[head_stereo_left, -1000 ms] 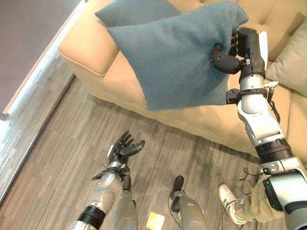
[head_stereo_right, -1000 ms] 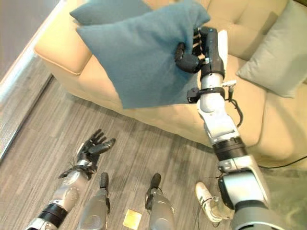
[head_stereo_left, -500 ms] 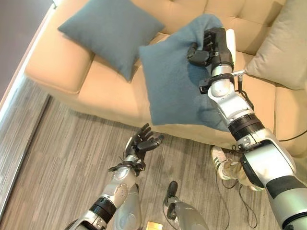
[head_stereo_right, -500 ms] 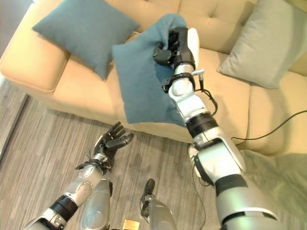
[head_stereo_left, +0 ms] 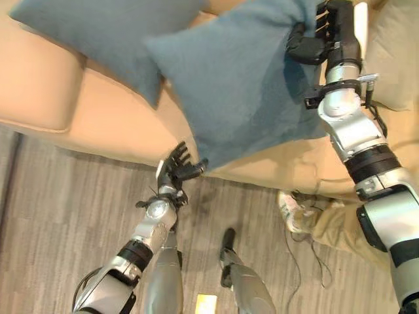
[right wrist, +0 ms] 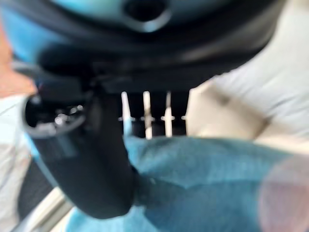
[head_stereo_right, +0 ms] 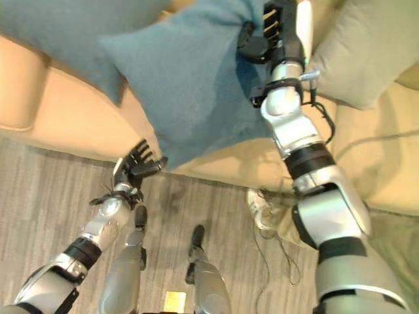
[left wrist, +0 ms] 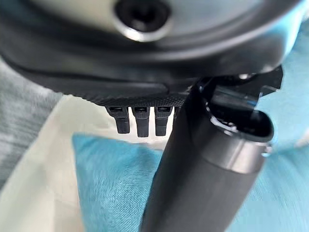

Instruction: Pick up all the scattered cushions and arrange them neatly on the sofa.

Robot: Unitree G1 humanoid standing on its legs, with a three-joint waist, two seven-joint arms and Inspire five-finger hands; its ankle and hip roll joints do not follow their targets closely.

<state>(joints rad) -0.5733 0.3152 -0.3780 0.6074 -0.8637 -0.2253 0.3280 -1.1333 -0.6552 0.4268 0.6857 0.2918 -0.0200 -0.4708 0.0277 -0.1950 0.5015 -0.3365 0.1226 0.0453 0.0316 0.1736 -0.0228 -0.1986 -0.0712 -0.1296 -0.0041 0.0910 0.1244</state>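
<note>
A square teal cushion [head_stereo_left: 242,91] of soft, fuzzy fabric was held up by its upper corner, where the right hand [head_stereo_left: 321,40] was seen with fingers and thumb curled into the cloth and pinching it. The cushion hung at a slant over the front edge of a tan sofa [head_stereo_left: 78,124], its lower corner dangling past that edge above the floor. A second teal cushion [head_stereo_left: 98,33] of the same plush cloth lay on the sofa seat by the padded armrest at the sofa's left end, partly overlapped by the held one. A pale grey-green cushion [head_stereo_right: 366,52] of smoother weave leaned against the sofa back near the right end, just beside the right hand. The sofa was smooth-skinned with rounded, stitched edges. The left hand [head_stereo_left: 175,171] was raised just left of the hanging lower corner of the held cushion, with fingers spread and straight and gripping nothing; whether it touched the cloth could not be told. The floor [head_stereo_left: 59,216] was laid in grey wood-grain planks, and a person's shoe [head_stereo_left: 291,212] stood on it by the sofa's front edge.
</note>
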